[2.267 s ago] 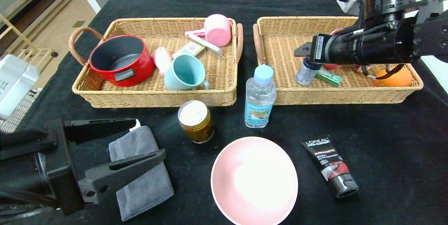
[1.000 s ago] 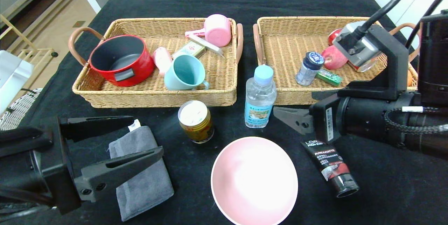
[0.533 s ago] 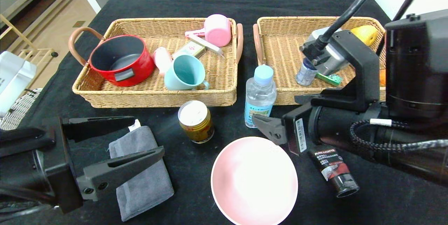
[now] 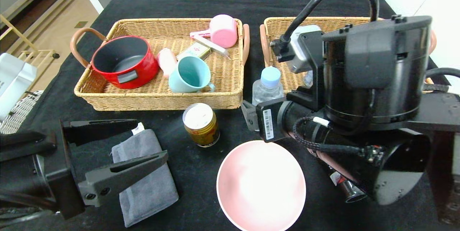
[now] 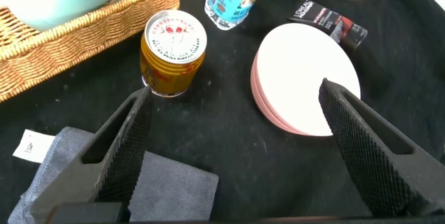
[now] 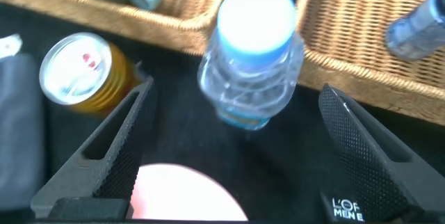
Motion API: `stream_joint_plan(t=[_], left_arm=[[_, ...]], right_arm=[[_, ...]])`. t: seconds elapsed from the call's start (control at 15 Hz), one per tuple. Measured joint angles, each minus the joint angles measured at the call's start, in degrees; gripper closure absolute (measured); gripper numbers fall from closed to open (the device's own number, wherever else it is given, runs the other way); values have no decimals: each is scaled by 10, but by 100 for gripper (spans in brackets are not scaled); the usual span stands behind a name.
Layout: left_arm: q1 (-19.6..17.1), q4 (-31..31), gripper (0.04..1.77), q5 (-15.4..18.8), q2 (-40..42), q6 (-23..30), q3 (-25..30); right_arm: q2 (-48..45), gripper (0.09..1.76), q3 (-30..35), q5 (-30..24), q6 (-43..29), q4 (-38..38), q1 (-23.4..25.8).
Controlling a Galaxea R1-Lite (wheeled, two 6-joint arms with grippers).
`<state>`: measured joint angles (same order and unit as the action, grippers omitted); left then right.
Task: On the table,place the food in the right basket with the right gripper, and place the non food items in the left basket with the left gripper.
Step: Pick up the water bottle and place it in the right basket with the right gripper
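Observation:
A clear water bottle point(image 4: 266, 91) with a pale blue cap stands on the table point(image 4: 230, 4) before the right basket point(image 4: 276, 22). My right gripper point(image 6: 235, 93) is open, low in front of the bottle, its fingers either side and not touching. The small jar point(image 6: 417, 26) lies in the right basket. The gold can point(image 4: 201, 124), the pink bowl point(image 4: 261, 184) and the grey towel point(image 4: 147, 188) sit nearer. My right arm hides all of the black tube point(image 4: 354, 191) except its cap end. My left gripper point(image 4: 152, 141) hangs open over the towel.
The left basket point(image 4: 158, 103) holds a red pot point(image 4: 124, 60), a teal mug point(image 4: 188, 74), a pink ribbed cup point(image 4: 223, 29) and small boxes. My right arm covers most of the right basket. The table's left edge drops to a wooden floor.
My right arm has left the right basket, where the jar stays, and swung forward and left to the water bottle. The left arm has not moved.

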<state>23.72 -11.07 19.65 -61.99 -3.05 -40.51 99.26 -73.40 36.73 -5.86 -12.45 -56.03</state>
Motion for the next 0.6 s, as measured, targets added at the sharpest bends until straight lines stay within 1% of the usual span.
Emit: stream_joint_plan(t=[0.33, 0.6], left_arm=[[0, 0, 9, 0, 0, 0, 0], [0, 0, 9, 0, 0, 0, 1]], right_arm=[[26, 15, -11, 35, -1, -9, -1], [52, 15, -41, 55, -14, -19, 0]])
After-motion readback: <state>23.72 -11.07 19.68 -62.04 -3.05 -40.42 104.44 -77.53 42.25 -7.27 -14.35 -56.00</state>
